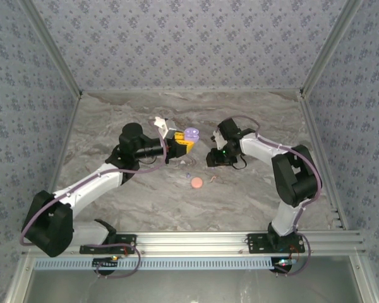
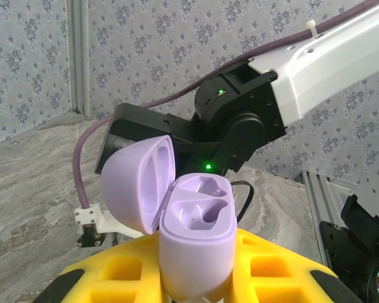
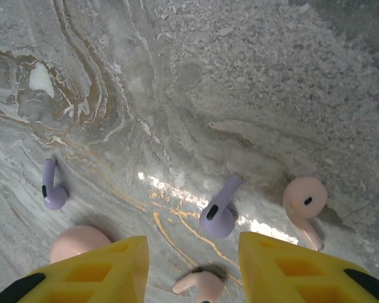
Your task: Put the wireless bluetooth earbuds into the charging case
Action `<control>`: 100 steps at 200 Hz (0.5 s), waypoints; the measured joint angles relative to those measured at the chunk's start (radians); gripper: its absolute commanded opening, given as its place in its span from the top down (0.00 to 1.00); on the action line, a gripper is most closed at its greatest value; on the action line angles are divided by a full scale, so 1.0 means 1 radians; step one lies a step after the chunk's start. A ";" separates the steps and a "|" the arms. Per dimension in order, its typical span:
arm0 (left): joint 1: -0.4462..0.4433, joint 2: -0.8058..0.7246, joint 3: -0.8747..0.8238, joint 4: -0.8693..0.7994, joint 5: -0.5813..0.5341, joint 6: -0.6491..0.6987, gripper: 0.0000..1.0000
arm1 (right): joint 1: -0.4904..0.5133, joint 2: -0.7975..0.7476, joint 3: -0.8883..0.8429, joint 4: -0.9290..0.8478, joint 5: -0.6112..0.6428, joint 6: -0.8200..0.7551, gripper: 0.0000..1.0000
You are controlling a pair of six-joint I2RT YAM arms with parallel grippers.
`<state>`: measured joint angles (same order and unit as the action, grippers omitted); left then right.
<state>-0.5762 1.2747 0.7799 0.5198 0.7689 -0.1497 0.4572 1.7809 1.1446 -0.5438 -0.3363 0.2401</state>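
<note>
From the left, the left arm [image 1: 95,183] reaches toward the middle of the marbled surface [image 1: 271,113]. The left jaws are clenched on the lavender charging case [image 2: 196,240], which stands between the yellow fingers [image 2: 278,271]. Its lid [image 2: 136,183] is hinged open to the left and its two moulded wells face up. From above, the case shows at the arm's tip. Nearer the bases a round pink disc [image 1: 196,183] lies on the surface, with a tiny speck on either side that is probably an earbud, though the overhead view is too coarse to be sure. The right wrist camera shows the earbuds plainly, all lying loose on the surface. A lavender earbud [image 3: 50,189] lies far left, just beyond the pink disc. A pink earbud [image 3: 199,285] lies at the bottom edge, between the right fingers [image 3: 303,271]. A second lavender earbud [image 3: 220,211] lies just beyond it, its stem pointing up and to the right. A second pink earbud [image 3: 303,203] lies further right, ahead of the right-hand finger. The right jaws stand apart, released, grasping nothing, and hover over this cluster. The right arm [image 1: 284,170] bends in from the right side.
</note>
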 measured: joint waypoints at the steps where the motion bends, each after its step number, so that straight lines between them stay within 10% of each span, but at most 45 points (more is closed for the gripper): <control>1: 0.000 -0.001 0.000 0.000 0.000 0.000 0.78 | 0.000 0.001 0.000 0.000 0.001 0.000 0.56; 100: 0.000 -0.011 -0.002 -0.019 -0.003 0.003 0.79 | 0.038 0.092 0.075 -0.034 0.076 0.008 0.63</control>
<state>-0.5762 1.2640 0.7784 0.5007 0.7658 -0.1471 0.4953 1.8725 1.2194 -0.5781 -0.2600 0.2478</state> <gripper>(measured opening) 0.217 0.375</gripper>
